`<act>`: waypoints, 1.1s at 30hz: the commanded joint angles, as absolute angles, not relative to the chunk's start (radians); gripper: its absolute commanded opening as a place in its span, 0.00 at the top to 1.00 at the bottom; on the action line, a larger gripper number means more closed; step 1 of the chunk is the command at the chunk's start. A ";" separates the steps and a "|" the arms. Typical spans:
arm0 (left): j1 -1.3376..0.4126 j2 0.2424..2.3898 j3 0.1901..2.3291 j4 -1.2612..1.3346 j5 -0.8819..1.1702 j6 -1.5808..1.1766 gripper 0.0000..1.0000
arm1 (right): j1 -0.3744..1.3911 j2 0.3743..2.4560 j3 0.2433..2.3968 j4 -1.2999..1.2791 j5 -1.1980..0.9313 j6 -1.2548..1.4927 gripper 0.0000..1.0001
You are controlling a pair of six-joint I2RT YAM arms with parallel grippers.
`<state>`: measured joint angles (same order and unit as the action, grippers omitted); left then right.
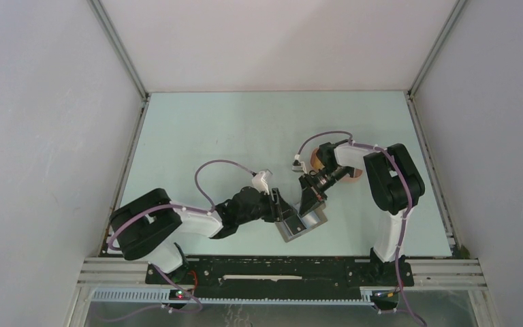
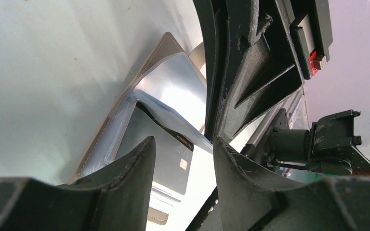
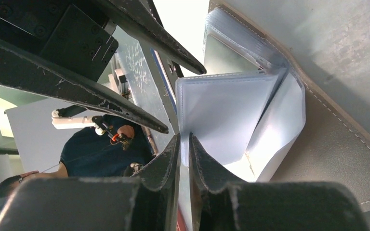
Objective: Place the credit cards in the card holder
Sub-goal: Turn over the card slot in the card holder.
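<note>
The grey card holder lies open on the table between both grippers. In the left wrist view its clear sleeves fan up, and a dark card marked VIP sits in one pocket. My left gripper is open just above that card, with nothing between its fingers. My right gripper is shut on the edge of one of the holder's clear sleeves. From above, the left gripper and right gripper nearly touch over the holder.
A peach tray is mostly hidden behind the right arm. White walls close in the table on three sides. A person in dark clothes shows beyond the table's near edge.
</note>
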<state>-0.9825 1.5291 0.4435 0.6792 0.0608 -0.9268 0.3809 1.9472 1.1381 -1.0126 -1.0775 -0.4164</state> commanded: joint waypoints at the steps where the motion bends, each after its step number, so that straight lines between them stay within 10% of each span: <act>1: -0.972 1.554 0.419 0.750 0.084 -0.954 0.47 | 0.382 1.964 1.163 -1.010 -1.058 -0.413 0.82; 22: -0.956 1.605 0.386 0.810 0.112 -1.001 0.49 | 0.379 1.942 1.157 -0.966 -0.982 -0.379 0.86; 33: -0.950 1.635 0.392 0.810 0.116 -1.015 0.51 | 0.371 1.828 1.153 -0.957 -0.966 -0.414 0.69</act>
